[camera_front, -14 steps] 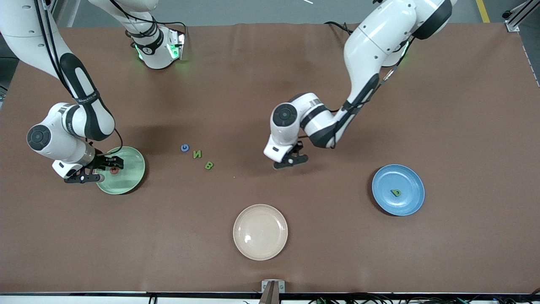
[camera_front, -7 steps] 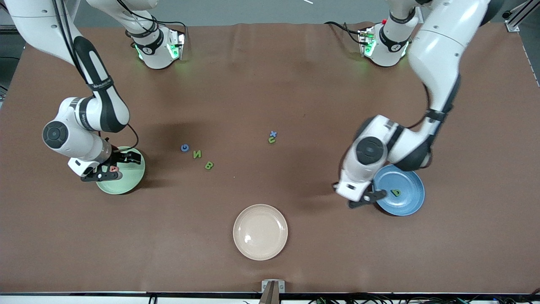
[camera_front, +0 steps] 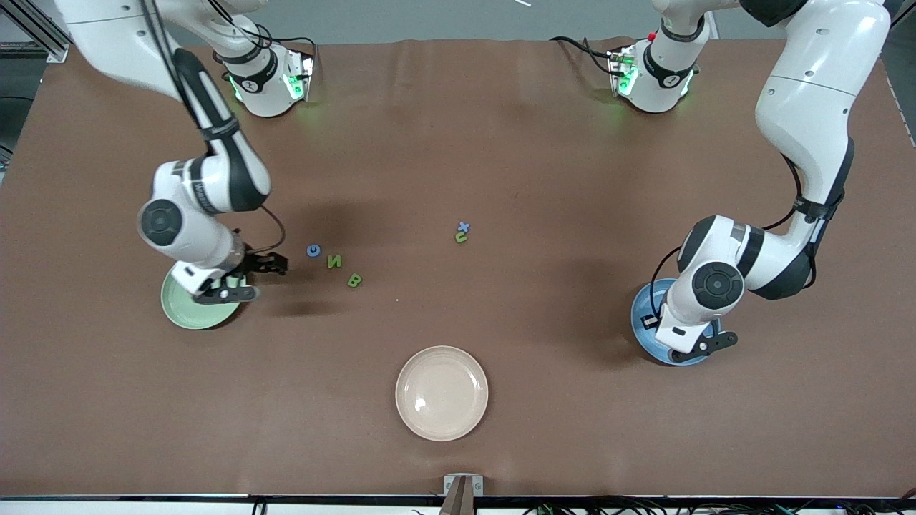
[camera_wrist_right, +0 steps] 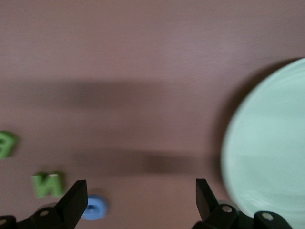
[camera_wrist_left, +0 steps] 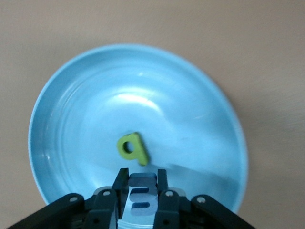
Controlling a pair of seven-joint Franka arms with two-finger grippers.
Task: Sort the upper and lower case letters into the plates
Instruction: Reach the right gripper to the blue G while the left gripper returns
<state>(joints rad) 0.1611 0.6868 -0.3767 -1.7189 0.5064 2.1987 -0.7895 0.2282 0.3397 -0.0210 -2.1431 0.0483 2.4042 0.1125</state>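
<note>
So the counter [camera_front: 501, 143] has my blue plate [camera_wrist_left: 190, 105] under my left gripper [camera_wrist_left: 139, 183], pinching a blue letter [camera_wrist_left: 141, 198] above the green letter [camera_wrist_left: 133, 148] lying in it. My right gripper [camera_wrist_right: 140, 195] hangs spread beside the mint plate [camera_wrist_right: 271, 157].

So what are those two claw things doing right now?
Left tool: shut on a small blue letter piece, over the round blue plate.
Right tool: open, empty.
</note>
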